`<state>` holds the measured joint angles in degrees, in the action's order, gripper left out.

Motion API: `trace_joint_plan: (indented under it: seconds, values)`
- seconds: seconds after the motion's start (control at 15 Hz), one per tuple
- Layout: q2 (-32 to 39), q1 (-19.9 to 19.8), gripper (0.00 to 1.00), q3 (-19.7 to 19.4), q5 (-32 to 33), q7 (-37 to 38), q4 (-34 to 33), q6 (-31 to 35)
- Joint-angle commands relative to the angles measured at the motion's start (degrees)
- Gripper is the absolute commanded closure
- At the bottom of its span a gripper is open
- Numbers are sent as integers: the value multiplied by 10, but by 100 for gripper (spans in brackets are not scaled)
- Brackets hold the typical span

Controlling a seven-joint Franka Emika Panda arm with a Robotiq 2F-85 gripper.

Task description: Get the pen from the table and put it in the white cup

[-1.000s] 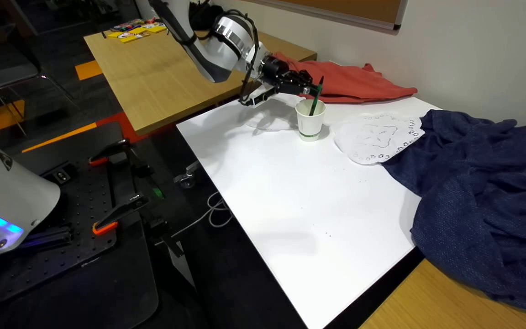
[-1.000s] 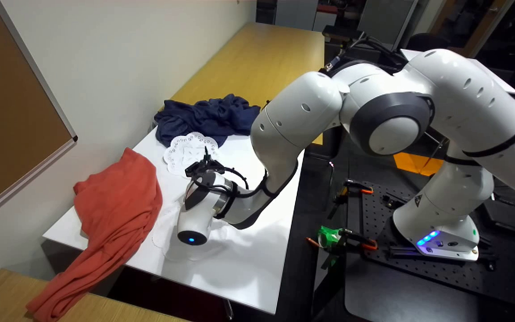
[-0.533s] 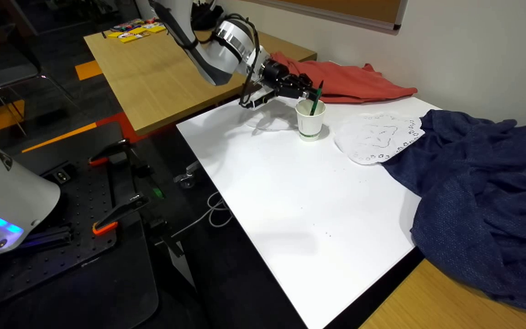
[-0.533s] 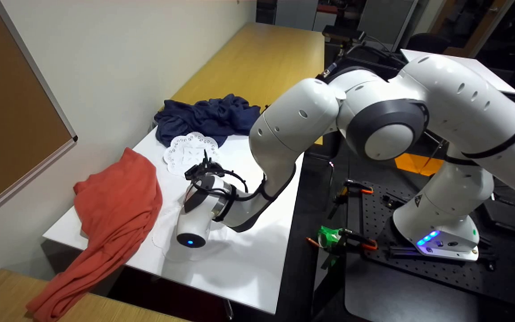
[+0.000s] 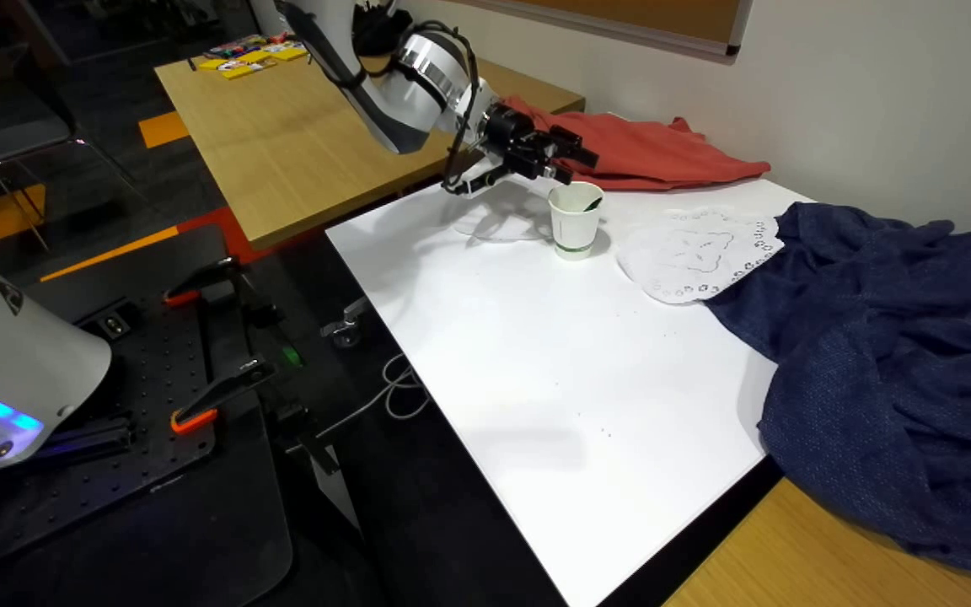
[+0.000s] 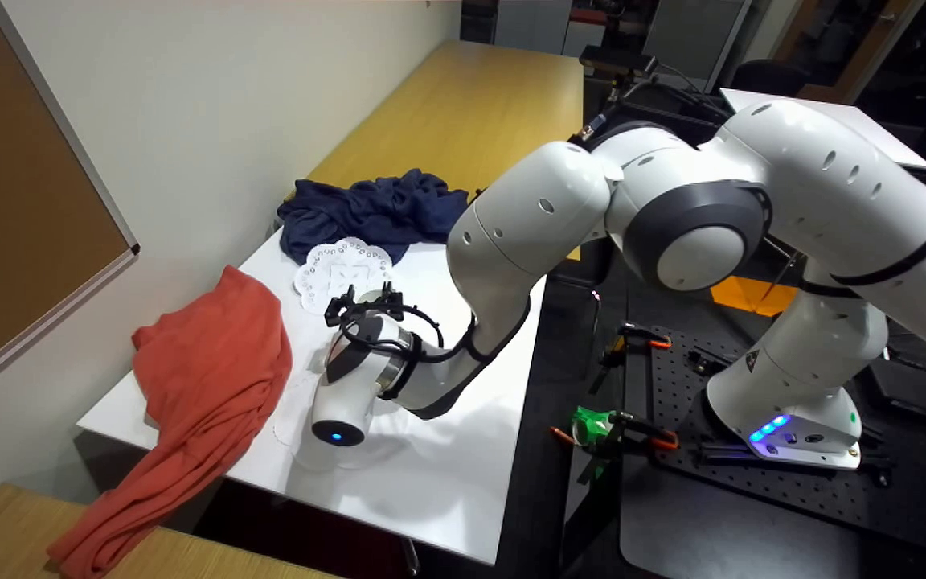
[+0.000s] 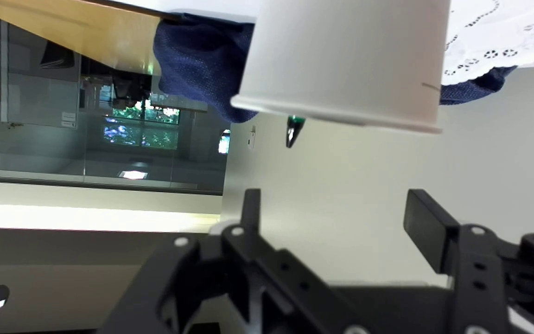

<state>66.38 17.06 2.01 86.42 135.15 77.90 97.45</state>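
Note:
The white cup [image 5: 576,232] stands upright near the back of the white table [image 5: 536,371]. In it leans the pen [image 5: 592,205]. Only its dark upper end shows at the rim, and the wrist view has its green and black tip [image 7: 295,130] poking past the cup's [image 7: 346,60] edge. Just above and beside the rim, my gripper [image 5: 577,166] is open, its two fingers wide apart. Between the fingertips in the wrist view, the gripper [image 7: 334,208] holds nothing. In an exterior view the gripper [image 6: 364,299] hides most of the cup.
A red cloth [image 5: 646,152] lies behind the gripper along the wall. Right of the cup is a lacy white doily [image 5: 688,253], with a navy cloth [image 5: 898,354] beyond it. A tan wooden table [image 5: 308,135] adjoins at the back left.
The gripper, earlier shut on the pen above the cup, has opened and let it go. The pen has dropped lower into the cup and leans on its rim.

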Motion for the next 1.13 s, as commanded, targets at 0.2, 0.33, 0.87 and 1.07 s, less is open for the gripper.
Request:
trace_joint_plan:
  seconds: [0.2, 0.33, 0.87, 1.07]
  values:
    - [-65, 1, 0, 10, -12, 5, 43, -23]
    - [-92, -2, 0, 13, -16, -3, 58, -25]
    - [-94, -2, 0, 11, -1, 0, 41, -17]
    - [-88, -2, 0, 11, 0, 0, 41, -17]
